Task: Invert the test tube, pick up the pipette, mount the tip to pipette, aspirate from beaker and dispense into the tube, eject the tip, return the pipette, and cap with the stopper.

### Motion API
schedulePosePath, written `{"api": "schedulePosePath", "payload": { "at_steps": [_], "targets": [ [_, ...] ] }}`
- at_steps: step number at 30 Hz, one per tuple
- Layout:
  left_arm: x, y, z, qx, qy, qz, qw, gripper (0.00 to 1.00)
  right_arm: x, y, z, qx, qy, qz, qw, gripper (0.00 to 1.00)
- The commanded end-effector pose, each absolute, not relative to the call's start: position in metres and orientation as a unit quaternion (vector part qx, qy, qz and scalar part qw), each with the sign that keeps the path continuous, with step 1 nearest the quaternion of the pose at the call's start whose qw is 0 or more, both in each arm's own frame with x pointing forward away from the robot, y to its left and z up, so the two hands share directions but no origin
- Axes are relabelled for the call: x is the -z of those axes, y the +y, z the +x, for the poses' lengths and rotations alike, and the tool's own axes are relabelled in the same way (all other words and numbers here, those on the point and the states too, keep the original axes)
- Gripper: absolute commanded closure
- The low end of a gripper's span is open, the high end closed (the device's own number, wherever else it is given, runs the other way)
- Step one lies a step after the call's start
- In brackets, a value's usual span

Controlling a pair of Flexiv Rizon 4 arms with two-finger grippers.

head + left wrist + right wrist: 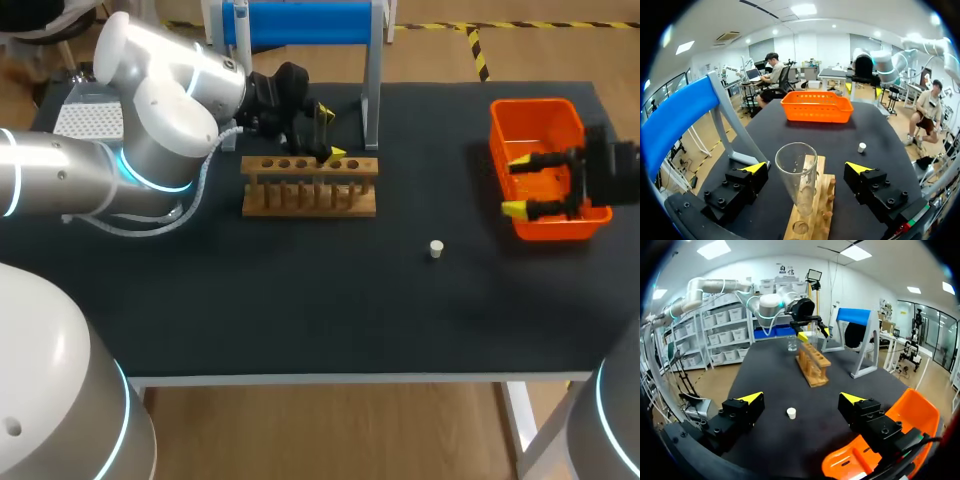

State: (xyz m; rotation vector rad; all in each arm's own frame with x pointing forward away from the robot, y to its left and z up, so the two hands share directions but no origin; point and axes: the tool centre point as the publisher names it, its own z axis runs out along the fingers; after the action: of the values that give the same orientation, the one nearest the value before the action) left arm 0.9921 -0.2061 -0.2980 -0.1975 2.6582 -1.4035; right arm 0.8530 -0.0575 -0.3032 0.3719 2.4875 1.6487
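A clear test tube (pixel 797 177) stands on the wooden rack (pixel 812 215) with its open mouth toward the left wrist camera. My left gripper (pixel 806 168) is open around it, both fingers well apart from the glass. From above, that gripper (pixel 325 135) hovers at the back of the rack (pixel 310 190). A small white stopper (pixel 436 248) lies on the black table; it also shows just ahead of my open right gripper (pixel 802 398) as the stopper (pixel 791 413). The right gripper (pixel 516 184) hovers over the orange bin (pixel 535 120), holding nothing. A glass beaker (pixel 792 343) stands beyond the rack (pixel 813 365).
A blue-topped stand (pixel 300 25) rises behind the rack at the table's back edge. The orange bin (pixel 880 445) lies under my right gripper's outer finger. A perforated white plate (pixel 88 118) lies at the back left corner.
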Motion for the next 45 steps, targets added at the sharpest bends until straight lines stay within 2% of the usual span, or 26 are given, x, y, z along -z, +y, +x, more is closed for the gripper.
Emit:
{"api": "schedulePosePath", "payload": {
  "at_steps": [1,19,45],
  "targets": [
    [0.299,-0.206,0.992,0.466,0.880,-0.065,0.066,0.00,0.326,-0.047,0.848,-0.564,0.812,0.120,0.086,0.00],
    [0.299,-0.206,0.992,0.466,0.880,-0.065,0.066,0.00,0.378,-0.012,0.840,-0.519,0.841,0.116,0.100,0.00],
    [0.299,-0.206,0.992,0.466,0.880,-0.065,0.066,0.00,0.407,0.016,0.840,-0.474,0.863,0.142,0.101,0.00]
  ]
}}
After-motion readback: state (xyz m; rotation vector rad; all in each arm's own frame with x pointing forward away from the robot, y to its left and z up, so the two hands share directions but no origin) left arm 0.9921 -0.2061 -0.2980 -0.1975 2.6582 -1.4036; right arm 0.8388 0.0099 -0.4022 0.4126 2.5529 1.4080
